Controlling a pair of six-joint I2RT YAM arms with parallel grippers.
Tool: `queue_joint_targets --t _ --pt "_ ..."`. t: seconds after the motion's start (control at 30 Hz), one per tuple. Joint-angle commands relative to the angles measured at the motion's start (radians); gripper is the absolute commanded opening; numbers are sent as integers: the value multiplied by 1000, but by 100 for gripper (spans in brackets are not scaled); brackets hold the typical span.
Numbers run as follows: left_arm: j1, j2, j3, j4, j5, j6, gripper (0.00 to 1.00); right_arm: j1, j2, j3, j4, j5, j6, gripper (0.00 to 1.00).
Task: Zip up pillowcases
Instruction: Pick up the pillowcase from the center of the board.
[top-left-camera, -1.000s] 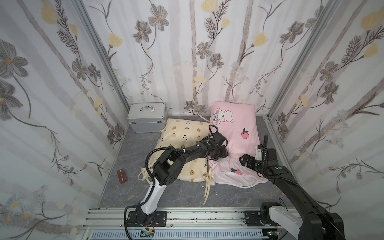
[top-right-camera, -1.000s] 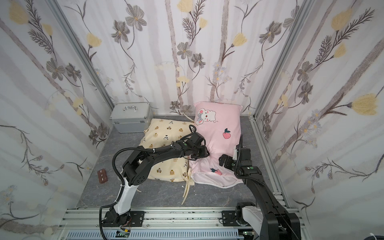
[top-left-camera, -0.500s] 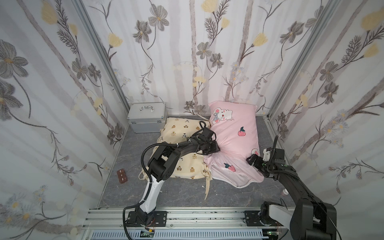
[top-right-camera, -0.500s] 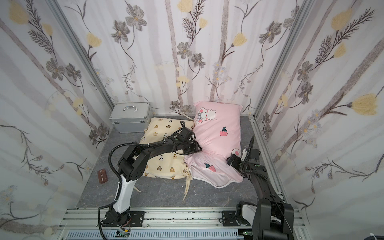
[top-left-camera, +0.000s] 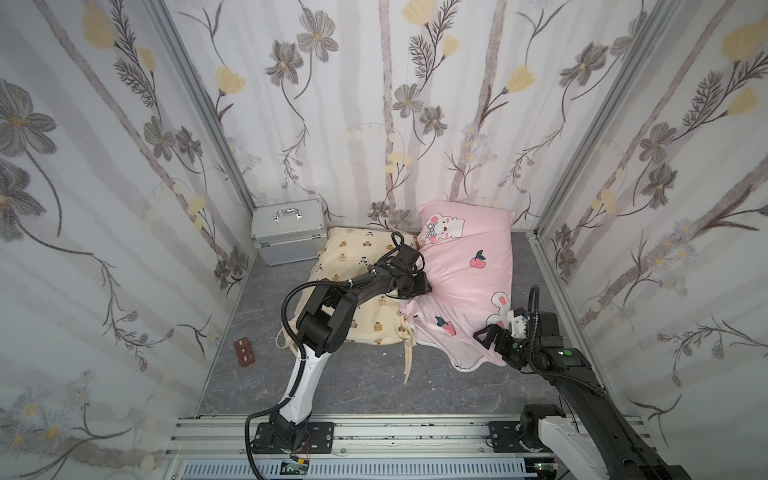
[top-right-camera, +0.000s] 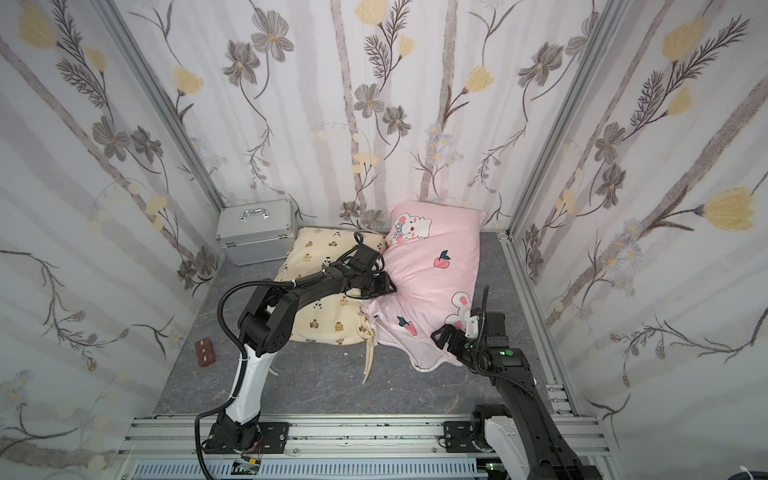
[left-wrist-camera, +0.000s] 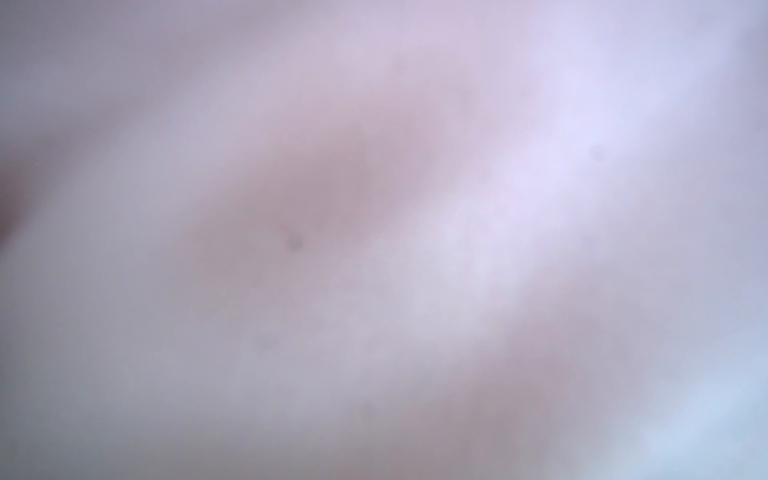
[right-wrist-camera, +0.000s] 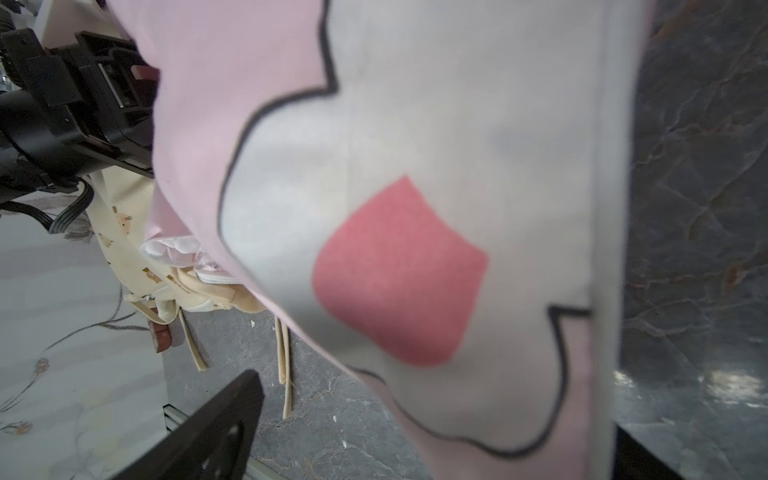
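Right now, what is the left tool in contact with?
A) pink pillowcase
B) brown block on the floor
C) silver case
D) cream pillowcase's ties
A: in both top views the left tool is buried in the puckered side of the pink pillowcase, and its wrist view shows only blurred pink.

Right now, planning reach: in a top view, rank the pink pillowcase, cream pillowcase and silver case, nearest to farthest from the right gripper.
1. pink pillowcase, at the right gripper.
2. cream pillowcase, beyond it, leftward.
3. silver case, back-left corner.
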Motion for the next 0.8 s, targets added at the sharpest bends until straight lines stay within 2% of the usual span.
queue_joint_targets --t 0.0,0.1,0.27,0.4,0.5,0.6,0.77 --pt "24 11 4 3 -227 11 39 6 -41 -13 -38 -24 53 89" --pt "24 -2 -15 19 -212 -1 39 6 -67 -20 -32 4 77 71" --pt "24 -26 -40 32 -208 -11 39 10 -81 -68 -15 -57 107 64" --pt "21 -39 -51 37 -202 -14 40 11 -101 -63 -39 -40 106 28" --pt "14 -84 -89 52 -202 -12 45 10 -126 -18 -91 9 94 9" --pt "12 -165 -156 77 -204 -20 51 9 -143 28 -134 43 72 2" --pt "2 -320 -274 119 -189 -39 67 7 -149 48 -131 29 57 0"
